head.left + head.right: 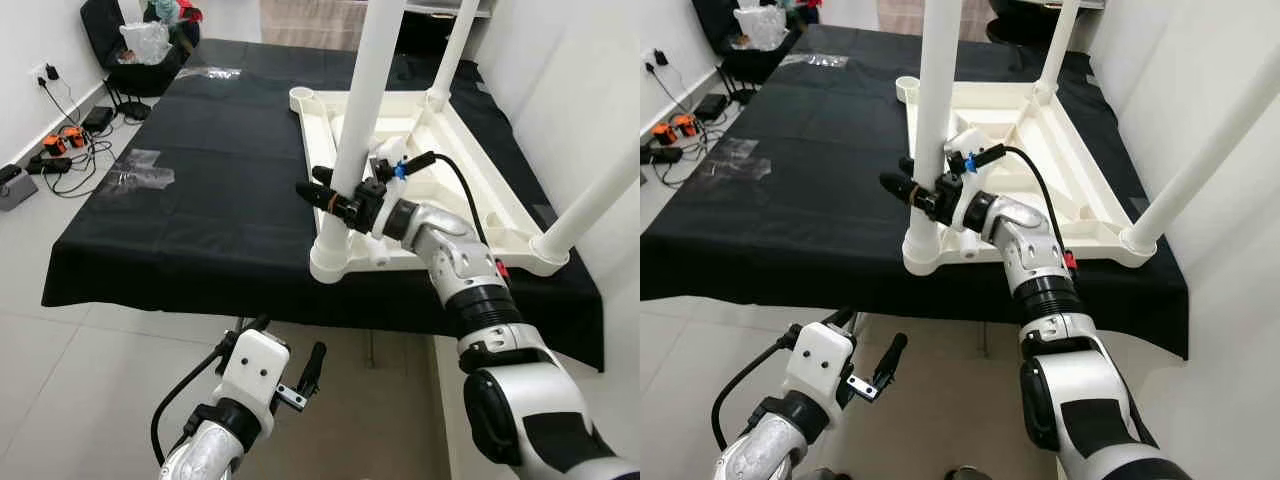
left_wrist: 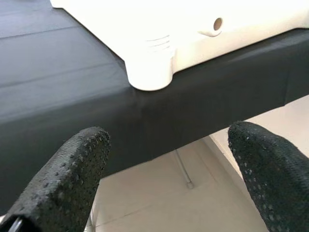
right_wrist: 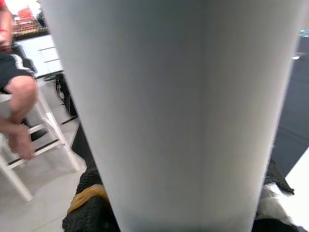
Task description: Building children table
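Our left gripper (image 1: 296, 385) nearest, in front of table (image 1: 180, 230) edge, fingers spread wide, holding nothing. Upturned tabletop (image 1: 470, 200) lies on table; near-corner leg (image 1: 365, 110) upright. Our right gripper (image 1: 335, 195) fingers clamp leg low.

A white plastic children's table top (image 1: 470, 170) lies upside down on a counter (image 1: 200, 200) draped in black cloth, its near edge close to the counter's front edge. Three white round legs stand upright in corner sockets: the near-left leg (image 1: 362, 120), the near-right leg (image 1: 598, 195), which leans outward, and a far leg (image 1: 455, 50). The far-left corner socket (image 1: 301, 97) stands empty. The right end effector (image 1: 335, 195) is closed around the near-left leg just above its socket.
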Motion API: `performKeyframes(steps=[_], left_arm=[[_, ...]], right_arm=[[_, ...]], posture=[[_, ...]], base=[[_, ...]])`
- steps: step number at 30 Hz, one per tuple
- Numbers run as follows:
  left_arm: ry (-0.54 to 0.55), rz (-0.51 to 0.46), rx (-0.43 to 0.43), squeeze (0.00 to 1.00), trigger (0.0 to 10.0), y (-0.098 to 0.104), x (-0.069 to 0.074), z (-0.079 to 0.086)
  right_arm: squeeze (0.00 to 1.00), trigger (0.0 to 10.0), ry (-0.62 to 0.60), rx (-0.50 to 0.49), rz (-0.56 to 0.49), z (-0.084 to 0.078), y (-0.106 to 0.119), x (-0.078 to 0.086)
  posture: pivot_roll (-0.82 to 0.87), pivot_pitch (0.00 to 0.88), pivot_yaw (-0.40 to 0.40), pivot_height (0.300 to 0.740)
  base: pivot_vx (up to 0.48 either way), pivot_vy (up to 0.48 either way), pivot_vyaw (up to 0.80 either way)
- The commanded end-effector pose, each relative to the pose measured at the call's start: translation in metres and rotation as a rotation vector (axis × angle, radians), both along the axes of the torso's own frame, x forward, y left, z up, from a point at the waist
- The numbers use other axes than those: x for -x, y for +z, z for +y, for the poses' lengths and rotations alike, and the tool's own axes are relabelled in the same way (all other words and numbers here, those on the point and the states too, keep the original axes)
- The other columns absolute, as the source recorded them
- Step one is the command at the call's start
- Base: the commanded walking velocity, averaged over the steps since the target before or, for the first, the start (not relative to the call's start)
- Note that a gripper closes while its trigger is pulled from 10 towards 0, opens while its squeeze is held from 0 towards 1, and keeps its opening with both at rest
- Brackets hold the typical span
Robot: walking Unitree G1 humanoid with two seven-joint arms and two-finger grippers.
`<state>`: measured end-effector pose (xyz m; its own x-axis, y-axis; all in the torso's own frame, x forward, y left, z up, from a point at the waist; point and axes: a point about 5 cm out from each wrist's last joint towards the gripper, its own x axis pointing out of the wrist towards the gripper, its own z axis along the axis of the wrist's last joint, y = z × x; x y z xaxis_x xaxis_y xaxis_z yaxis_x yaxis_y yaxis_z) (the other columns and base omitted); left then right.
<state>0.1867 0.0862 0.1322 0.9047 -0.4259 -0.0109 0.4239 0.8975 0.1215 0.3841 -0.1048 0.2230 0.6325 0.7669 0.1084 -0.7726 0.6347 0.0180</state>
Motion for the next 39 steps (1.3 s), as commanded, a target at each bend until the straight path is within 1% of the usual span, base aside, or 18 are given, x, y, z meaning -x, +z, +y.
performKeyframes(steps=[1, 5, 6, 7, 8, 10, 11, 12, 16, 20, 21, 25, 26, 30, 31, 33, 35, 39], left_arm=[[0.005, -0.003, 0.002, 0.00, 10.0, -0.001, 0.001, -0.001], [0.019, -0.018, 0.009, 0.00, 10.0, 0.002, -0.001, 0.001], [0.019, -0.018, 0.009, 0.00, 10.0, 0.002, -0.001, 0.001], [0.016, -0.019, 0.009, 0.00, 10.0, 0.001, -0.001, 0.000], [0.016, -0.019, 0.009, 0.00, 10.0, 0.001, -0.001, 0.000], [0.011, -0.019, 0.006, 0.00, 10.0, 0.000, -0.001, -0.001], [0.011, -0.019, 0.006, 0.00, 10.0, 0.000, -0.001, -0.001], [0.009, -0.019, 0.004, 0.00, 10.0, 0.000, -0.002, -0.001], [0.009, -0.020, 0.003, 0.00, 10.0, 0.000, -0.002, -0.001], [0.009, -0.021, 0.001, 0.00, 10.0, 0.000, -0.003, -0.001], [0.010, -0.020, 0.002, 0.00, 10.0, 0.000, -0.003, 0.000], [0.012, -0.019, 0.003, 0.00, 10.0, 0.000, -0.003, 0.000], [0.010, -0.018, 0.003, 0.00, 10.0, 0.000, -0.003, 0.000], [0.007, -0.016, 0.004, 0.00, 10.0, 0.000, -0.003, -0.001], [0.007, -0.016, 0.003, 0.00, 10.0, 0.000, -0.003, -0.001], [0.007, -0.016, 0.004, 0.00, 10.0, 0.000, -0.003, -0.001], [0.007, -0.015, 0.004, 0.00, 10.0, -0.001, -0.003, -0.001], [0.003, -0.014, 0.006, 0.00, 10.0, -0.001, -0.002, -0.002]], right_arm=[[0.00, 0.0, -0.219, 0.043, 0.049, -0.017, -0.012, -0.006], [0.00, 0.0, -0.487, 0.063, 0.068, -0.027, -0.016, -0.005], [0.00, 0.0, -0.487, 0.063, 0.068, -0.027, -0.016, -0.005], [0.00, 0.0, -0.627, 0.077, 0.080, -0.032, -0.019, -0.002], [0.00, 0.0, -0.627, 0.077, 0.080, -0.032, -0.019, -0.002], [0.00, 0.0, -0.892, 0.090, 0.117, -0.041, -0.025, 0.007], [0.00, 0.0, -0.892, 0.090, 0.117, -0.041, -0.025, 0.007], [0.00, 0.0, -1.083, 0.064, 0.141, -0.043, -0.026, 0.017], [0.00, 0.0, -1.230, 0.002, 0.183, -0.038, -0.025, 0.028], [0.00, 0.0, -1.227, -0.028, 0.210, -0.023, -0.023, 0.032], [0.00, 10.0, -1.175, -0.044, 0.202, -0.016, -0.021, 0.031], [0.00, 10.0, -1.113, -0.063, 0.173, -0.007, -0.015, 0.031], [1.00, 10.0, -1.112, -0.062, 0.144, -0.008, -0.013, 0.032], [1.00, 10.0, -1.091, -0.033, 0.064, -0.010, -0.009, 0.032], [0.00, 10.0, -1.083, -0.027, 0.056, -0.010, -0.008, 0.032], [0.00, 10.0, -0.914, -0.035, 0.047, -0.011, -0.007, 0.024], [0.00, 10.0, -0.850, -0.040, 0.048, -0.012, -0.007, 0.021], [0.00, 10.0, -0.383, -0.017, 0.107, -0.011, -0.011, 0.020]], posture=[[0.09, 0.106, -0.089, 0.740], [0.08, 0.110, -0.085, 0.740], [0.08, 0.110, -0.085, 0.740], [0.08, 0.109, -0.085, 0.740], [0.08, 0.109, -0.085, 0.740], [0.07, 0.104, -0.085, 0.740], [0.07, 0.104, -0.085, 0.740], [0.08, 0.104, -0.084, 0.740], [0.08, 0.105, -0.085, 0.740], [0.08, 0.109, -0.089, 0.740], [0.08, 0.112, -0.090, 0.740], [0.07, 0.115, -0.089, 0.740], [0.07, 0.115, -0.089, 0.740], [0.07, 0.116, -0.086, 0.740], [0.07, 0.116, -0.086, 0.740], [0.07, 0.109, -0.085, 0.740], [0.07, 0.109, -0.085, 0.740], [0.07, 0.103, -0.086, 0.740]], base=[[0.000, 0.000, 0.00], [0.000, 0.000, 0.00], [0.000, 0.000, 0.00], [0.000, 0.000, 0.00], [0.000, 0.000, 0.00], [0.000, 0.000, 0.00], [0.000, 0.000, 0.00], [0.000, 0.000, 0.00], [0.000, 0.000, 0.00], [0.000, 0.000, 0.00], [0.000, 0.000, 0.00], [0.000, 0.000, 0.00], [0.000, 0.000, 0.00], [0.000, 0.000, 0.00], [0.000, 0.000, 0.00], [0.000, 0.000, 0.00], [0.000, 0.000, 0.00], [0.000, 0.000, 0.00]])
